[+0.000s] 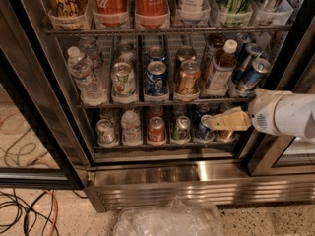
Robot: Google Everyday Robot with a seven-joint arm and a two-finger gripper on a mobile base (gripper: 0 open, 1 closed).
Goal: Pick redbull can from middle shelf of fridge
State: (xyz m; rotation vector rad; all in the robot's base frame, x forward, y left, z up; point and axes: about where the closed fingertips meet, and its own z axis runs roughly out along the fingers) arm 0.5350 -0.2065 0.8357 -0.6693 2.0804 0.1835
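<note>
The fridge point(162, 183) stands open in front of me. Its middle shelf point(162, 102) holds a water bottle point(83, 75), mixed cans and a white-capped bottle point(220, 68). Slim blue-and-silver redbull cans lean at the shelf's right end; the front redbull can point(252, 75) is nearest. My gripper point(224, 121), cream-coloured on a white arm, points left in front of the bottom shelf's right-hand cans. It is below and a little left of the redbull can and apart from it. It holds nothing that I can see.
Tall Coca-Cola and other bottles point(150, 4) fill the rack above. Short cans point(156, 130) line the bottom rack. A black door frame point(293, 48) stands right of the redbull cans. A crumpled clear plastic bag point(167, 220) and cables point(24, 213) lie on the floor.
</note>
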